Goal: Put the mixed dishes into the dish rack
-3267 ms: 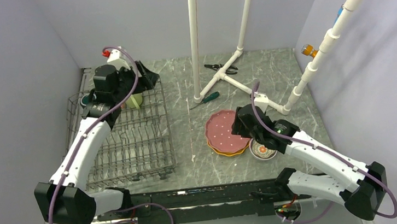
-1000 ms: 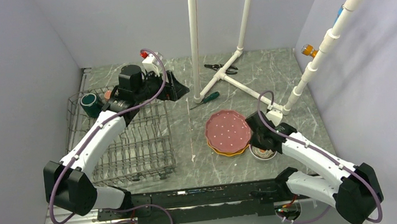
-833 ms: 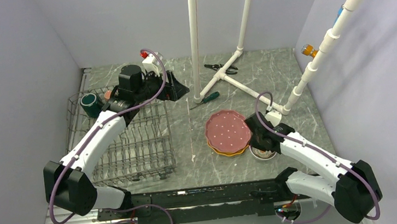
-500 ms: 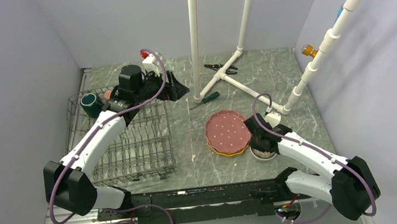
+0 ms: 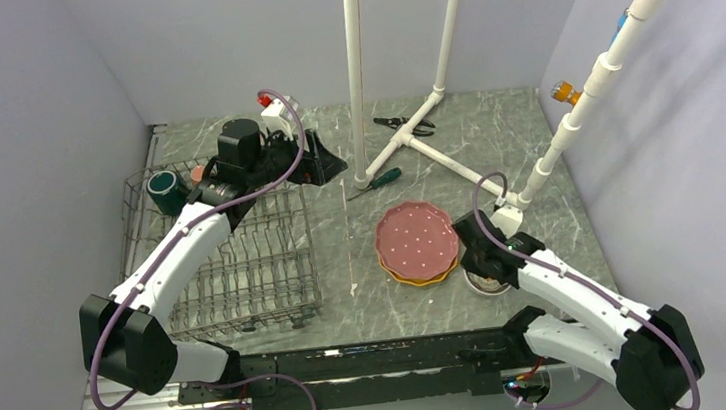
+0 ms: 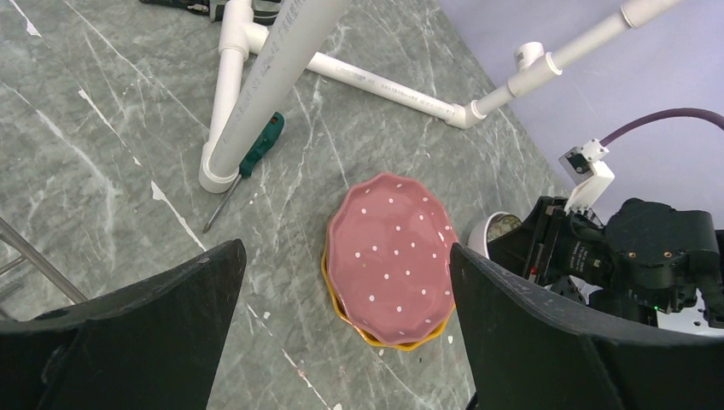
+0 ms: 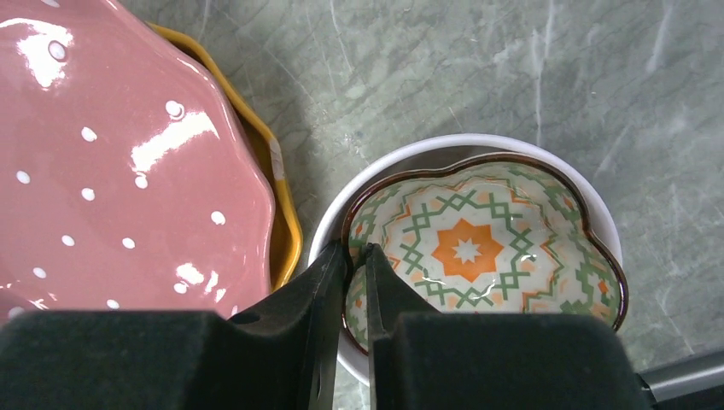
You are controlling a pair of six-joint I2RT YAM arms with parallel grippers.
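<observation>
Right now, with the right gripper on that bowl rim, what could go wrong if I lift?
1. The right gripper pinches only a thin edge of the patterned bowl, so it could tilt or slip out.
2. That bowl sits nested in a white bowl; the lower one may come up too, then drop.
3. The outer finger is close to the yellow-orange plate under the pink plate; a sideways move could knock them.

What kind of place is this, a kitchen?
Probably a robot practice booth, not a kitchen: two robot arms at a table, plain walls close around, and a white pipe frame with a screwdriver nearby.
</observation>
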